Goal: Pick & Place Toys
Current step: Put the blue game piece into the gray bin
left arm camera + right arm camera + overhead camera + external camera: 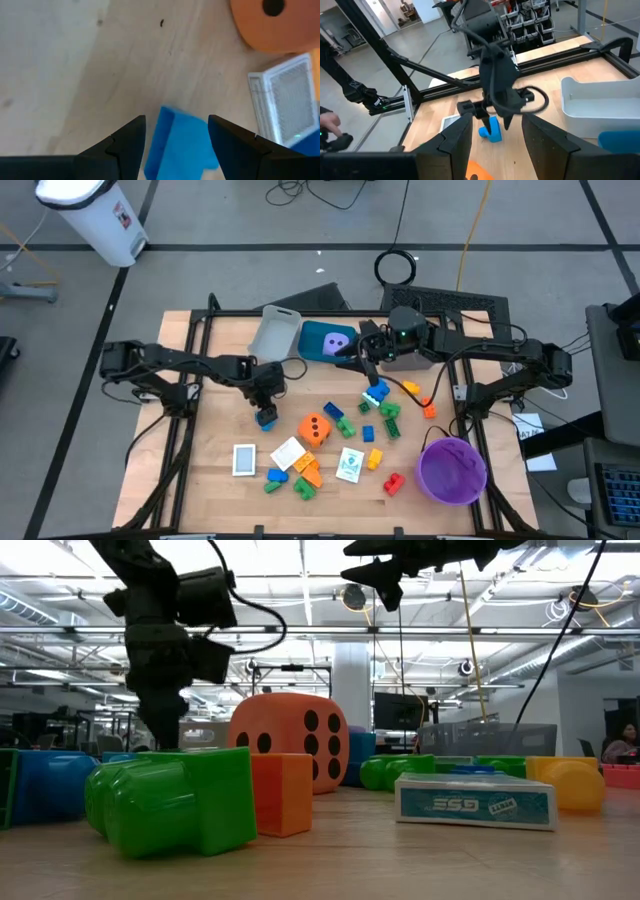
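The left gripper point(267, 414) hung low over the wooden table point(215, 470) with its fingers point(125, 145) spread on either side of a blue brick point(181, 145); in the left wrist view the brick filled the gap between the fingers and reached the right one, but they straddled it without pinching, and whether the brick rested on the table could not be told. Just beyond that gripper's tips lay the orange die point(315, 428), and beside the die a flat white picture card point(285, 97). The right gripper point(372, 360) was raised above the far side of the table, near the teal tray point(312, 340) holding the purple die point(337, 340); its fingers point(455, 142) stood apart with nothing between them. Directly below and just forward of it sat another blue brick point(376, 392). The remaining bricks and cards lay scattered between the two grippers and toward the purple bowl point(452, 471), well apart from the left gripper.
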You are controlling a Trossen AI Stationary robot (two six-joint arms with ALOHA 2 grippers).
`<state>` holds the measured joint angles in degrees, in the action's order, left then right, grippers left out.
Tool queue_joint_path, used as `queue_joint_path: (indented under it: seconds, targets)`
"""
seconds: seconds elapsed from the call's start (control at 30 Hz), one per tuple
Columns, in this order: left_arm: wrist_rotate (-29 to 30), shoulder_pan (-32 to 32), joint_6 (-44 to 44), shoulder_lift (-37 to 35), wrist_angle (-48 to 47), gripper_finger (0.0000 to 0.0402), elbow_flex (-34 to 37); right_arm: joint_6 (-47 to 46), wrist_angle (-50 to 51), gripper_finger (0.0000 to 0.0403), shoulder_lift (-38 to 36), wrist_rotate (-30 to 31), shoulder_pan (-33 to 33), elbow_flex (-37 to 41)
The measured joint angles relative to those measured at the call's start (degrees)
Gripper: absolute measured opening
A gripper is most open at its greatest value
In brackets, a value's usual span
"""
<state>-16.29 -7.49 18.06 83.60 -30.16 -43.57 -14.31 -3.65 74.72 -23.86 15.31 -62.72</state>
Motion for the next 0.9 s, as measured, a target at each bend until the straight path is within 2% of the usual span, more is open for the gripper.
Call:
queue_joint_path:
  seconds: [0.23, 0.53, 0.9]
  targets:
    - [-1.92, 0.0, 0.36, 4.44, 1.42, 0.0223, -0.01, -0.19, 1.84, 0.0166, 0.0, -0.02, -0.02, 0.0]
    - [-6.18, 0.0, -1.13, 4.55, -1.35, 0.0223, -0.02, -0.06, 2.7, 0.0166, 0.0, -0.13, -0.02, 0.0]
    - [-6.66, 0.0, -1.03, 4.56, -4.8, 0.022, -0.02, 0.2, 2.67, 0.0166, 0.0, -0.07, -0.02, 0.0]
